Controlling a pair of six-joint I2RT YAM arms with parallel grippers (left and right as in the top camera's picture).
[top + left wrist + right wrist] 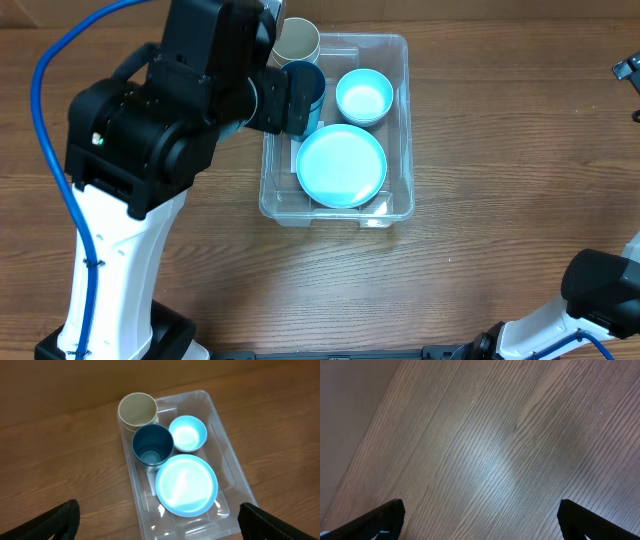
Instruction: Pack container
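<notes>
The wooden table [500, 150] fills every view, and over its left half the black and white left arm [150, 130] leans in toward the container [406, 120], a clear rectangular bin with rounded corners that lies just ahead of and below the left gripper [162, 521], its long side running away from the fingers. That gripper is spread wide with nothing between its fingers (only the two black tips show at the lower corners of its wrist view). Inside the bin, nearest the left gripper, a light blue plate [341, 165] lies flat on the bottom; beyond it on the gripper's right sits a light blue bowl [364, 97], upright. Beside the bowl on the gripper's left stands a dark blue cup [152, 445], mouth up, and farthest from the gripper a cream cup [137, 409] stands touching it at the bin's far left corner, though I cannot tell whether it is inside the rim. The right gripper [482, 522] hangs over bare wood, equally wide apart and empty
</notes>
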